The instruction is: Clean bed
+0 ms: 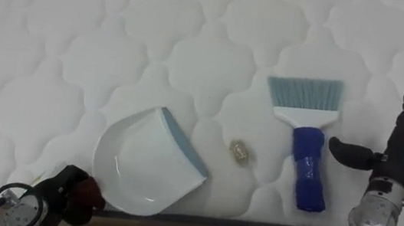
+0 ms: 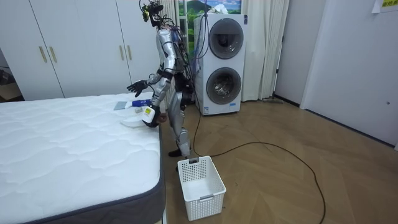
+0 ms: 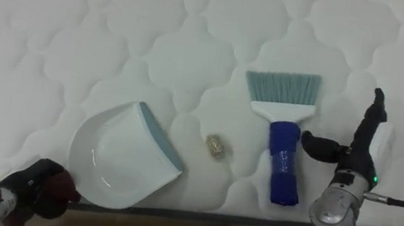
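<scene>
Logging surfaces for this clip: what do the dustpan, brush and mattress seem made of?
Dustpan: likely plastic, smooth white with a sheen. Brush: glossy blue handle, probably plastic; fine pale bristles, maybe synthetic. Mattress: matte white quilted fabric, stitched into puffed shapes.

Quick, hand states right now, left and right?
Left hand: closed; it sits by the dustpan at the mattress edge.
Right hand: open, holding nothing, just right of the brush.

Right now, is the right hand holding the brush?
No, the right hand is open beside the brush, not curled round its handle.
</scene>
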Robot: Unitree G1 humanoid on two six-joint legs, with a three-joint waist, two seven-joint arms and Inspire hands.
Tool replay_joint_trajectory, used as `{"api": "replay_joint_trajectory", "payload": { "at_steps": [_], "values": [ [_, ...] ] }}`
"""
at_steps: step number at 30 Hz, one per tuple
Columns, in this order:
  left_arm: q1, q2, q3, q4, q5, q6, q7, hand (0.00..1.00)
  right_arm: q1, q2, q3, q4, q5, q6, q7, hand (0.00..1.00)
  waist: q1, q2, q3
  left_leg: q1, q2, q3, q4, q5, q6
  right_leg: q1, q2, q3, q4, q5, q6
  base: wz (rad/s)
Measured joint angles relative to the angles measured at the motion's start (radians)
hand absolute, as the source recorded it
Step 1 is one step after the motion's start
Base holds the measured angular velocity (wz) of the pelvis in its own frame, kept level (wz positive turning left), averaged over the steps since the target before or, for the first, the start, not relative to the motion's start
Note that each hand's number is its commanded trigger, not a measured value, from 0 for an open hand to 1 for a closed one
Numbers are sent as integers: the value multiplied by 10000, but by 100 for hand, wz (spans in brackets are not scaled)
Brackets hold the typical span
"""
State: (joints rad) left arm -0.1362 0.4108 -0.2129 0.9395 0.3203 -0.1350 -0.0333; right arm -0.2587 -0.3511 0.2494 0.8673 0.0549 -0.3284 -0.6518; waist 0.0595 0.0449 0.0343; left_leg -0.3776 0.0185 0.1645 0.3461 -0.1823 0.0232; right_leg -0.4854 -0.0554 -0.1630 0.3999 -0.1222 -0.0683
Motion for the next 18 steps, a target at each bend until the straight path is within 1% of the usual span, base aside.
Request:
{"api": "replay_joint_trajectory", "payload": {
  "at_steps": [3, 5, 9, 12, 15, 16, 18],
  "values": [
    [-4, 0, -6, 0, 12, 26, 10, 100, -9, 158, 61, 40, -18, 14, 270, 0, 57, 1, 1, -85, 1, 2, 1, 0, 0, -97, -10, -25, -7, -38, -12, 2],
    [-13, -2, -6, 1, 209, 55, 7, 100, -161, 290, 59, 280, -52, 29, 402, 0, 81, 1, 1, -165, 2, 4, 0, 0, -1, -186, -10, -29, 2, -40, -14, 0],
    [-156, -11, -5, -1, 482, 60, 9, 100, -188, 323, 65, 339, -46, 80, 685, 0, 222, 0, 3, -200, 2, 9, -1, 0, -1, -226, -7, -29, 9, -39, -14, 0],
    [-242, -20, -5, -67, 809, 60, 19, 100, -195, 324, 65, 338, -93, 200, 815, 0, 294, 16, 13, -210, 3, 9, -1, 0, -1, -225, -6, -39, 1, -39, -14, 0],
    [-266, -22, -22, -144, 866, 63, 51, 100, -271, 324, 89, 336, -101, 229, 880, 0, 294, 91, 58, -239, 3, 9, -3, 0, -1, -225, -8, -65, -30, -38, -13, 1],
    [-269, -23, -90, -174, 867, 91, 110, 100, -308, 326, 166, 335, -64, 232, 883, 0, 281, 130, 81, -250, 3, 9, -8, 0, -1, -229, -12, -83, -46, -39, -11, 0],
    [-312, -25, -223, -189, 875, 144, 227, 100, -324, 332, 336, 335, 1, 232, 903, 0, 266, 169, 103, -251, 6, 9, -10, 0, -1, -233, -12, -86, -52, -42, -7, 0]
  ]
}}
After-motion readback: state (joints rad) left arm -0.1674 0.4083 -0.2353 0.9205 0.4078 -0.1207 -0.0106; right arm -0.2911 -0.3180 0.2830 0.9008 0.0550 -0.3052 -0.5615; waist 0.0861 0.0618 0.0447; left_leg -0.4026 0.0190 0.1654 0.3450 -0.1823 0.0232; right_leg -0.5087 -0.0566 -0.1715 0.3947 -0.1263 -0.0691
